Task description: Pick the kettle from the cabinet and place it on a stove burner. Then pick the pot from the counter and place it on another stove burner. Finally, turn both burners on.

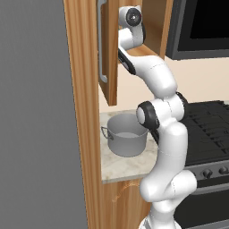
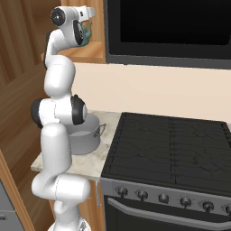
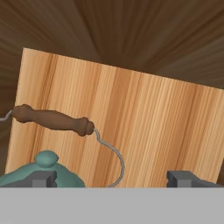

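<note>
Kettle (image 3: 41, 173) sits in the cabinet (image 2: 85, 53) with our fingers (image 3: 43, 178) spread wide beside it, grabbing nothing, so we must carry it and the pot (image 1: 126, 139) from the counter (image 1: 127, 166) to the stove burners (image 2: 171, 149).

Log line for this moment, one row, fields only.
phase: reaching for kettle | gripper: open, kettle at its left finger, not held | cabinet: door open | pot: on counter

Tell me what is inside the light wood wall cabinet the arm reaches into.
The small teal-green kettle with a brown wooden grip sits on the light wood wall cabinet's shelf, between the open gripper fingertips and the light back wall. The robot's arm hides the rest of the interior.
</note>
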Robot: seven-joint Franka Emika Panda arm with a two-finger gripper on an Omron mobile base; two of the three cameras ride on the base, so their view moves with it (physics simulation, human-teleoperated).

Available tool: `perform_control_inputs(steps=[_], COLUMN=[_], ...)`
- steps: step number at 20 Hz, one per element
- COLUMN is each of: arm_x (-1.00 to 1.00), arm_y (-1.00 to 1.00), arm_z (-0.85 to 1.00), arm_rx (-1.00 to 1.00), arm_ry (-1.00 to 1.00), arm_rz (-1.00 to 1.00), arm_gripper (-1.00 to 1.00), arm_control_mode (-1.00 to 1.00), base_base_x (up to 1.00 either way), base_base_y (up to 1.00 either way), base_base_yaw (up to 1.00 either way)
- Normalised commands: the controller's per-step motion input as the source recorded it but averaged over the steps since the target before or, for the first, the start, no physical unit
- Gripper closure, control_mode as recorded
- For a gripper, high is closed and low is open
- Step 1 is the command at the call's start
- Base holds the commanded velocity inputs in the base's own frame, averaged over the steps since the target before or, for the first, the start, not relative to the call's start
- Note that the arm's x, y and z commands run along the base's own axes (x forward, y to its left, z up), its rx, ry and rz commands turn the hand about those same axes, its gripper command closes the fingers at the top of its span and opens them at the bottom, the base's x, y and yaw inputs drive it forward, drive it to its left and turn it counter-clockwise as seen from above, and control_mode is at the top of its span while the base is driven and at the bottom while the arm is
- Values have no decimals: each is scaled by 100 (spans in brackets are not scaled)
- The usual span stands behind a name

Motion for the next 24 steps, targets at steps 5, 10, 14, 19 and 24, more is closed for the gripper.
perform_control_inputs(steps=[5,10,14,19,24], arm_x=[1,0,1,7,8], arm_y=[-3,-7,-2,0,0], arm_z=[0,0,0,0,0], arm_rx=[4,4,4,3,2], arm_ry=[0,0,0,0,0], arm_rz=[0,0,0,0,0], arm_gripper=[-100,-100,-100,-100,-100], arm_control_mode=[-100,-100,-100,-100,-100], base_base_x=[0,0,0,0,0], base_base_y=[0,0,0,0,0], base_base_yaw=[0,0,0,0,0])
